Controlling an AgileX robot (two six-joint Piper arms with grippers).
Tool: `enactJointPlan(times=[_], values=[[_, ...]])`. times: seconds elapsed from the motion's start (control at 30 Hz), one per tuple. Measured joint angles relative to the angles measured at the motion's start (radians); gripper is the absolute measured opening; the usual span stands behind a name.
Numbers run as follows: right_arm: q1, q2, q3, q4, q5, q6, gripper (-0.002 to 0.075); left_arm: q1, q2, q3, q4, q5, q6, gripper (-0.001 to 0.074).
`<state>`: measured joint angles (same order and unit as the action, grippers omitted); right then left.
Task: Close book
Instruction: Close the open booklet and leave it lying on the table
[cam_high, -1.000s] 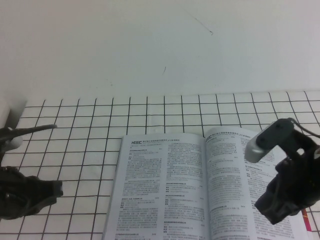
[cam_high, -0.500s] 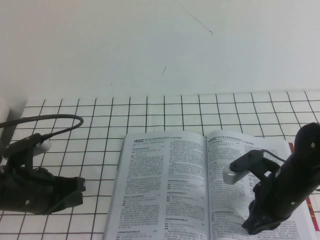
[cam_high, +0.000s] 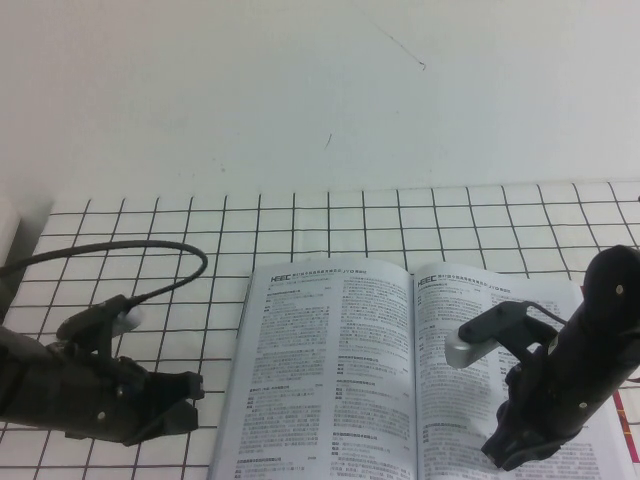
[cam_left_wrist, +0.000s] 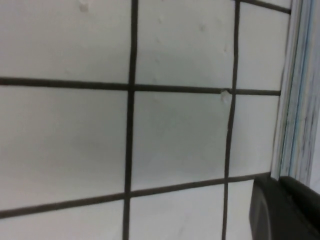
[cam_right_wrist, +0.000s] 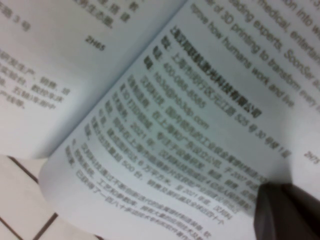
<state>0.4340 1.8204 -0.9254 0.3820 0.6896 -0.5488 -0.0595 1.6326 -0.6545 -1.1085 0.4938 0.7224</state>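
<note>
An open book (cam_high: 330, 370) lies flat on a white table (cam_high: 150, 240) marked with a black grid, at the near middle and right. Its spine runs away from us and both pages are dense with print.

The left gripper (cam_high: 185, 402) sits low on the table just beside the book's left edge, pointing at it. The right gripper (cam_high: 510, 450) hangs over the right page, near its lower part. We cannot tell whether either gripper is open or closed.

From the right wrist, a page curves upward with the grid showing beneath its corner. From the left wrist, the stacked page edges show as thin layers.

We judge the book to be a soft paperback. Its leaves look thin, floppy and easy to crease or tear, and it would probably slide on the smooth table. The best hold is under one outer edge, taking cover and pages together, then folding that half over the spine while the other half is pinned.
</note>
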Motion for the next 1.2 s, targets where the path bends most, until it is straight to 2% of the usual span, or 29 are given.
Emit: enactJointPlan(times=[0.2, 0.3, 0.6, 0.8, 0.93, 1.2], values=[[0.000, 0.000, 0.000, 0.000, 0.000, 0.004, -0.0003, -0.124, 0.011, 0.000, -0.008, -0.098, -0.006, -0.0004], [0.000, 0.000, -0.002, 0.000, 0.002, 0.004, -0.0003, -0.159, 0.018, -0.002, -0.008, -0.132, -0.029, -0.0003], [0.000, 0.002, -0.002, 0.000, 0.002, 0.012, -0.0003, -0.166, 0.075, -0.031, -0.055, -0.093, -0.028, -0.0004], [0.000, 0.002, -0.002, -0.002, 0.002, 0.014, -0.0003, -0.182, 0.100, -0.065, -0.168, -0.071, 0.095, -0.0004], [0.000, 0.002, -0.002, -0.002, 0.002, 0.016, -0.0003, -0.246, 0.110, -0.123, -0.254, -0.071, 0.164, -0.0004], [0.000, -0.039, -0.014, -0.036, 0.018, 0.031, -0.0003, -0.402, 0.154, -0.294, -0.297, -0.031, 0.182, -0.0004]])
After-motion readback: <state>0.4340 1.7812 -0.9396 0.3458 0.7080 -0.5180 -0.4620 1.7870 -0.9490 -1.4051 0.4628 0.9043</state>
